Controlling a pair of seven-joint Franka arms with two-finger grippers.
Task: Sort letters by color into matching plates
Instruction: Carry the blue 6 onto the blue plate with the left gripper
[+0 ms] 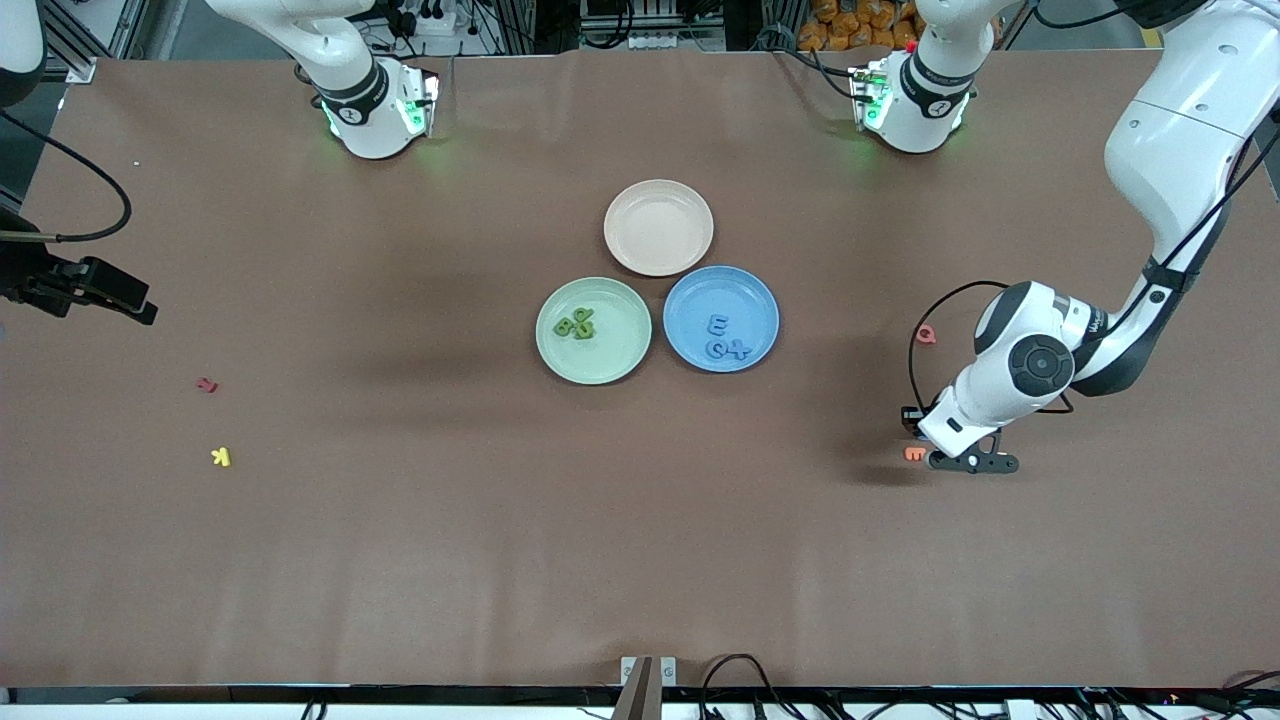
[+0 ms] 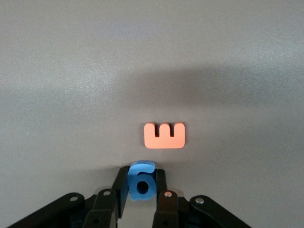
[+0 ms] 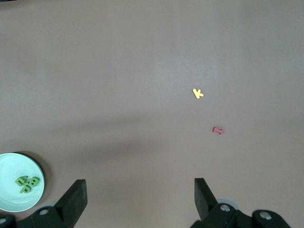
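While front view hides it, left pincer point(image 2: 141, 192) grips blue 6 point(image 2: 141, 180) | right pincer point(image 3: 140, 192) released

We log a pinkish-beige plate point(image 1: 658, 227) at table centre; red letter point(image 1: 207, 385) and yellow K point(image 1: 221, 457) at its 8 o'clock; pink letter point(image 1: 927, 335) and orange E point(image 1: 914, 454) at 4 o'clock.
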